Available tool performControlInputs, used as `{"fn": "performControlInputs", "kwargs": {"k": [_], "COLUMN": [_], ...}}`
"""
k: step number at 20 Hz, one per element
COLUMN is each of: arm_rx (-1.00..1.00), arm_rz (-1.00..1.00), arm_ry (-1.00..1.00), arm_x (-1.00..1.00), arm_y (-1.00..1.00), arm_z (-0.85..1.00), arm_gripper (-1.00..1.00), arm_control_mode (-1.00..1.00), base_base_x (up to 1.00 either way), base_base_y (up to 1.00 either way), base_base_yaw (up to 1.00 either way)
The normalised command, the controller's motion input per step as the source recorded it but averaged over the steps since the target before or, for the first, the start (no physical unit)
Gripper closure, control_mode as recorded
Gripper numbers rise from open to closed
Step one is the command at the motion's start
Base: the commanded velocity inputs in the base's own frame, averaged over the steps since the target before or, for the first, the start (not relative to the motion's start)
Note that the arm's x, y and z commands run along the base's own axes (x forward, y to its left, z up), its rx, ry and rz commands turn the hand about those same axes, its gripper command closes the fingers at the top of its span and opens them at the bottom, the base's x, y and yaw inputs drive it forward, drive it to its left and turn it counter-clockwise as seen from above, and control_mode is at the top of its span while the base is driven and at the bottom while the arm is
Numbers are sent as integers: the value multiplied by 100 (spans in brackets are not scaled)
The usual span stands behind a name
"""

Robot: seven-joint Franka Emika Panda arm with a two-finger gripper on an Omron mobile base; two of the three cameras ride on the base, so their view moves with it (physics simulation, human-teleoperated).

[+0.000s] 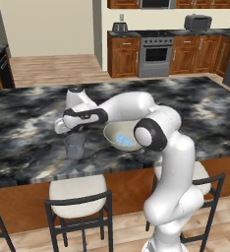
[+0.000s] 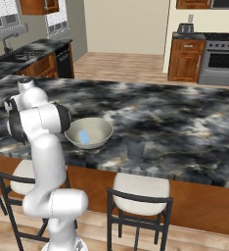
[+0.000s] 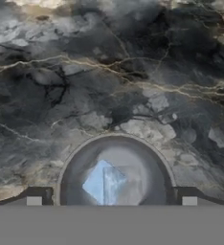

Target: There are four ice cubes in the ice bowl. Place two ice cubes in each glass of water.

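Gripper [image 3: 111,201] hangs right over the glass [image 3: 115,172] with jaws spread wide, holding nothing; its tips sit outside the rim. Ice [image 3: 106,184] lies inside the glass, seemingly two cubes, though they blur together. Bowl [image 1: 121,137] stands just beside, more ice [image 1: 124,141] in it, partly behind the arm.

Dark grey-black marbled counter [image 1: 33,142] veined with white and tan. Pale beige-grey ice bowl [image 1: 113,134] holding light blue ice cubes [image 1: 125,141]. Translucent grey glass [image 1: 74,146], with pale blue inside in the hand view, possibly two cubes. Reddish-brown wood cabinets [image 1: 123,56]; cream stool seats [image 1: 77,190] on black frames.
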Motion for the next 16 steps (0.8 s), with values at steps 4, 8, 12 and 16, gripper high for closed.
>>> {"fn": "performControlInputs", "kwargs": {"k": [4, 8, 12, 16], "arm_rx": [20, 15, 9, 7], "arm_rz": [-4, -21, -39, -45], "arm_ry": [-14, -6, 0, 0], "arm_x": [-53, -54, -52, -44], "arm_y": [-42, -61, -84, -81], "arm_z": [80, 47, 17, 9], "arm_gripper": [-100, -100, -100, -100], "arm_control_mode": [-100, -100, -100, -100], "base_base_x": [0, 0, 0, 0], "base_base_y": [0, 0, 0, 0], "base_base_yaw": [0, 0, 0, 0]}}
